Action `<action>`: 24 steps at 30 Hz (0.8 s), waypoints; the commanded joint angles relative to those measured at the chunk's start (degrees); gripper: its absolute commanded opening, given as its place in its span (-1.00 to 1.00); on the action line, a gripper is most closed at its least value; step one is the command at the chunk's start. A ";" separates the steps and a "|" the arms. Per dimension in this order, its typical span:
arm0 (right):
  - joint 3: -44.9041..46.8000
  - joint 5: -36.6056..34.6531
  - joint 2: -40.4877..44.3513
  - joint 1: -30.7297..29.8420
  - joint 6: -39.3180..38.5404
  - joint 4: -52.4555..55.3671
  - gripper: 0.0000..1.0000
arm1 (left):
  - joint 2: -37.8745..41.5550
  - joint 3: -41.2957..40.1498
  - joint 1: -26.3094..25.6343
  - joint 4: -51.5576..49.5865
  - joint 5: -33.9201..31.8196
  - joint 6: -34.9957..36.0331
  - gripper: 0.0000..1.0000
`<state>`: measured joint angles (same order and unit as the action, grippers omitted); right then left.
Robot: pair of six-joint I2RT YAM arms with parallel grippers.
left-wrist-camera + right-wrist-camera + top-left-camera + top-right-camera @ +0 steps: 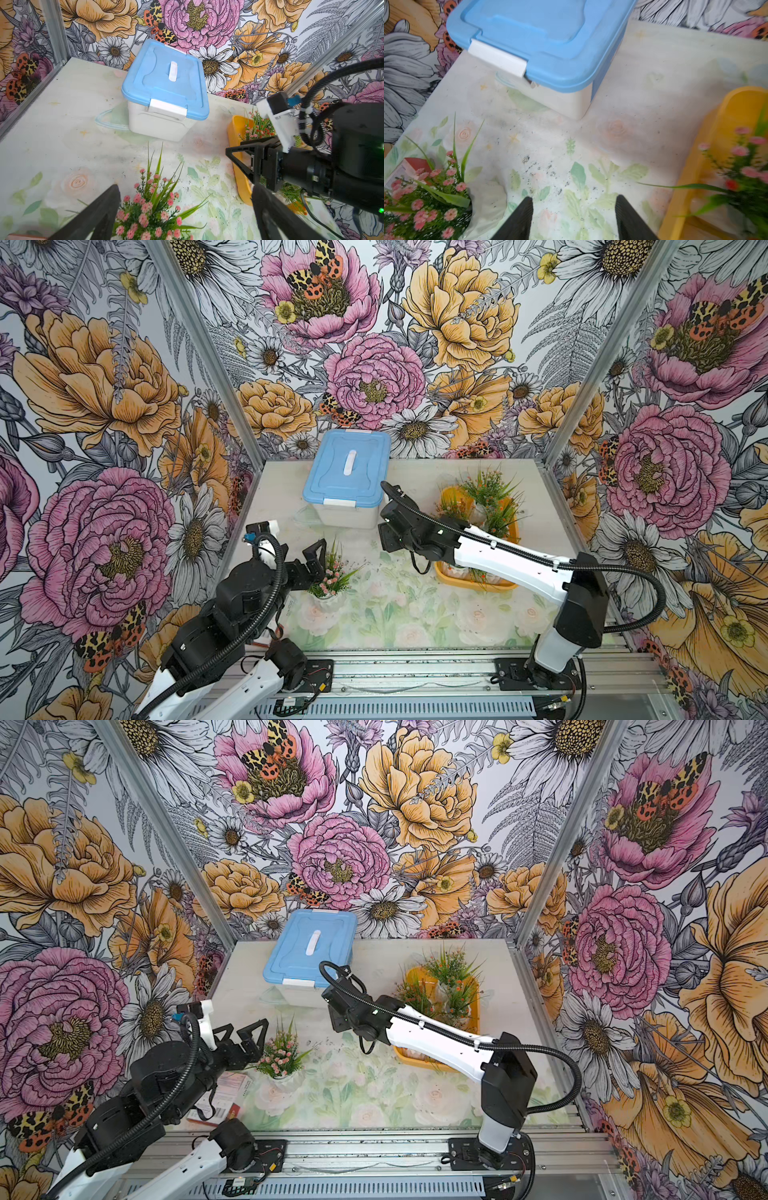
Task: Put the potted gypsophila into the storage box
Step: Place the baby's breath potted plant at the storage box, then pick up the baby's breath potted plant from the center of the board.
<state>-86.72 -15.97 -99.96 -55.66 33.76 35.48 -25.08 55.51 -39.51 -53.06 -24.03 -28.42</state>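
The potted gypsophila (332, 578) (281, 1052), pink blooms in a white pot, stands on the mat left of centre. My left gripper (187, 193) is open above the blooms (149, 207), not touching them. The storage box (471, 584) (477, 990) is a yellow tray at the right, holding several pots with orange and red flowers (486, 493). My right gripper (574, 202) hangs open over bare mat between the pink plant (425, 199) and the yellow tray (716, 124), with nothing between its fingers.
A translucent box with a light-blue lid (347, 472) (309, 952) stands at the back, left of centre. A red and pink card pack (224, 1094) lies under my left arm. Flower-papered walls close in three sides. My right arm reaches across above the tray.
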 commanded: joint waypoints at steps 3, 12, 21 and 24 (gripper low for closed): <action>-3.47 9.41 -7.66 -0.91 1.71 -2.24 0.19 | 1.59 -0.24 0.49 -3.26 -0.69 -0.36 0.98; -10.13 13.44 -17.88 -6.02 -1.30 -2.79 0.11 | 7.10 -0.75 0.65 -5.27 -0.58 -2.66 0.98; -16.99 12.77 -24.35 -9.35 -0.13 -3.14 0.03 | 8.03 0.01 0.75 -7.59 0.25 -2.49 0.98; -16.47 11.82 -24.71 -10.13 0.51 -3.05 -0.01 | 8.18 0.12 0.77 -7.65 0.48 -2.47 0.98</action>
<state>-102.08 -3.20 -123.42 -65.10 33.67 33.36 -17.26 55.37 -39.13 -59.66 -23.99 -30.35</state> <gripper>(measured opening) 0.499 0.989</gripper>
